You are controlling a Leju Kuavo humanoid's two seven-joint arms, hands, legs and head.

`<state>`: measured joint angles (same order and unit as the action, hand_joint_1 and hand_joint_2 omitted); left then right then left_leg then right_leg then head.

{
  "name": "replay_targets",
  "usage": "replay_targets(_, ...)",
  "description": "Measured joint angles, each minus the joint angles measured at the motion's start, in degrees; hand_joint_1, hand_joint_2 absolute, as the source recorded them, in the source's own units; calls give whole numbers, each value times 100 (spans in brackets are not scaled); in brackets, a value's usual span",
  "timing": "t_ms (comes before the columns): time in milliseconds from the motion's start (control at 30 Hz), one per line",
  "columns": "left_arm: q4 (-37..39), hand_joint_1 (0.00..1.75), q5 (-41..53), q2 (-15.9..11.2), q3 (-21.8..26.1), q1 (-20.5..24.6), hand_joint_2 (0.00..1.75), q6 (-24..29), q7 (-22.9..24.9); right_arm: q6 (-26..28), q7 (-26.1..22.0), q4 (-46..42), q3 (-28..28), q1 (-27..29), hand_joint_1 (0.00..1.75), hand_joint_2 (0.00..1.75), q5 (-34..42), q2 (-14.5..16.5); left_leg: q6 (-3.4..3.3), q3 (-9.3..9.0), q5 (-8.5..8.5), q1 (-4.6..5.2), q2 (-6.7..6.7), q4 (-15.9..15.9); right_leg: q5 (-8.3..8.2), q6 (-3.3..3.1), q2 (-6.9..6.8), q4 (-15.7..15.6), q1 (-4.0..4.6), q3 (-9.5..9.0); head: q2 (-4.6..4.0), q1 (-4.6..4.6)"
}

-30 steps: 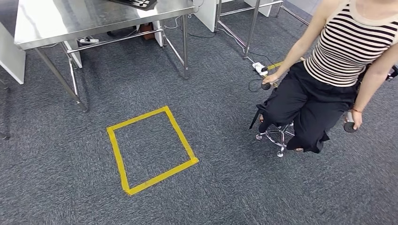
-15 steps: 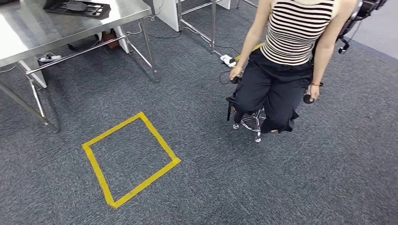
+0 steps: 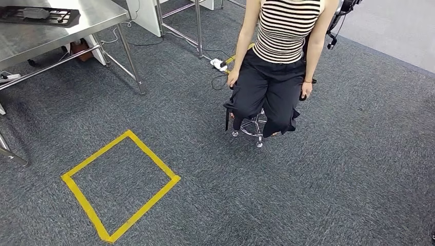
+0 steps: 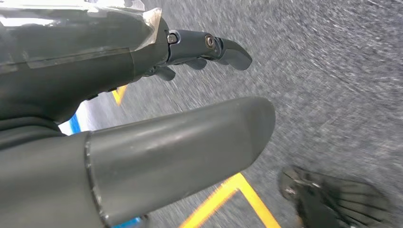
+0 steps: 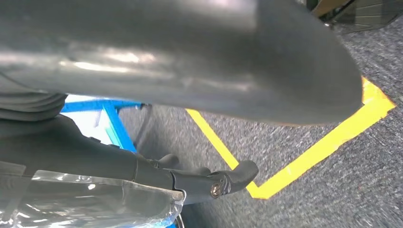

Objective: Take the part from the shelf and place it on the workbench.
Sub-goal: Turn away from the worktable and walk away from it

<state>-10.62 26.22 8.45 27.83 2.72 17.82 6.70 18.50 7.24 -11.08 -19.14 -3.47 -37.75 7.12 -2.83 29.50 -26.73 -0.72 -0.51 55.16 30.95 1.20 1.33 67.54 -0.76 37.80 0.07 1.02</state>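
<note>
Whole head view swung since earlier frame: camera turning, not things moving; yellow tape square [image 3: 119, 184] on grey carpet floor [image 3: 333, 179] now sits lower left. Left hand [image 4: 190, 52] hangs over carpet, fingers spread, holding nothing. Right hand [image 5: 199, 178] likewise, fingers loose, nothing held. Seated person in striped top [image 3: 279, 61] on wheeled stool beyond square. Steel bench [image 3: 46, 31] far left; black tray [image 3: 38, 15] near its far edge. Cannot tell where part is.

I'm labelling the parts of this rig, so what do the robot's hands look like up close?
The left hand has a thick, smooth grey thumb with a rounded tip, darker fingers jointed with small round screws, and a clear plastic film over its back. The right hand looks the same: glossy grey thumb, dark fingers, crinkled clear film.
</note>
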Motion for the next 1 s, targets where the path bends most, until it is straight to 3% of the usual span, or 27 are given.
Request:
replay_targets(67,0,0,184,4,-92,-16,0,18,73,36,94,1,195,20,0,0,-212,5,1,16,-2,8,-166,3,179,48,-59,514,-26,218,0,-8)
replay_targets(100,0,0,337,3,-165,-18,0,29,100,59,143,3,283,35,0,0,-281,6,5,19,-4,9,-238,5,134,101,-85,449,-44,156,0,-13)
replay_targets(133,0,0,511,3,-262,-17,0,54,124,77,186,4,358,48,0,0,-328,6,15,15,-9,8,-305,8,23,163,-141,158,-61,-27,0,-17)
replay_targets(200,0,0,870,1,-498,-15,0,136,173,88,240,7,462,45,0,0,-373,6,65,3,-40,26,-426,42,-229,236,-420,-666,-78,-521,0,-33)
replay_targets(267,0,0,1146,-5,-735,-14,0,210,229,89,256,7,527,31,0,0,-389,13,141,-13,-76,51,-535,82,-345,185,-594,-1082,-57,-753,0,-10)
replay_targets(333,0,0,1284,-11,-936,2,0,231,268,89,269,11,561,41,0,0,-389,16,216,-44,-89,41,-646,77,-371,84,-494,-1112,-25,-730,0,18)
replay_targets(367,0,0,1316,-12,-1014,13,0,232,277,89,277,14,571,51,0,0,-379,15,256,-52,-117,19,-638,90,-385,41,-430,-1124,-29,-728,0,23)
replay_targets(433,0,0,1376,-12,-1130,17,0,247,286,92,290,17,582,61,0,0,-352,11,319,43,-341,-17,-401,349,-425,-39,-296,-1150,-49,-746,0,55)
replay_targets(500,0,0,1439,-13,-1218,-5,0,279,286,95,294,17,586,61,0,0,-331,14,340,354,-741,-33,-82,1031,-453,-83,-167,-1151,-40,-736,0,102)
replay_targets(567,0,0,1473,-15,-1295,-35,0,320,285,98,294,18,587,65,0,0,-324,18,327,663,-932,-33,23,1621,-467,-104,-15,-1145,-7,-716,0,120)
replay_targets(600,0,0,1482,-16,-1323,-48,0,344,284,101,294,19,587,70,0,0,-323,16,308,700,-853,-32,42,1643,-470,-109,66,-1143,6,-716,0,123)
replay_targets(633,0,0,1488,-17,-1343,-56,0,370,282,106,294,19,587,75,0,0,-326,15,281,643,-680,-31,68,1471,-472,-113,149,-1142,16,-722,0,124)
replay_targets(700,1,0,1492,-20,-1364,-63,0,421,274,119,294,20,589,77,0,0,-341,18,208,342,-261,-26,274,774,-473,-109,291,-1139,28,-736,0,123)
replay_targets(733,1,0,1486,-21,-1370,-63,0,440,269,127,294,20,592,69,0,0,-350,24,180,206,-141,-24,388,462,-474,-98,353,-1130,37,-729,0,122)
replay_targets(800,2,0,1469,-23,-1376,-57,0,466,259,140,294,20,600,61,0,0,-363,35,139,95,-98,0,504,190,-494,-44,466,-1124,29,-677,0,124)
replay_targets(833,2,0,1452,-21,-1376,-52,0,479,255,144,294,20,602,63,0,0,-368,36,124,86,-97,13,450,152,-508,-5,525,-1130,17,-639,0,125)
replay_targets(867,2,0,1435,-19,-1376,-49,0,492,252,145,294,20,604,72,0,0,-371,34,94,69,-75,14,386,123,-513,23,525,-1119,0,-609,0,125)
replay_targets(933,2,0,1396,-13,-1371,-54,0,513,246,148,294,21,605,77,0,0,-377,27,30,27,-25,5,250,42,-383,30,305,-885,-2,-468,0,99)
replay_targets(1000,2,0,1358,-9,-1367,-67,0,521,238,152,294,22,605,67,0,0,-383,22,-8,16,-4,12,84,12,-55,0,20,-208,-2,-132,0,51)
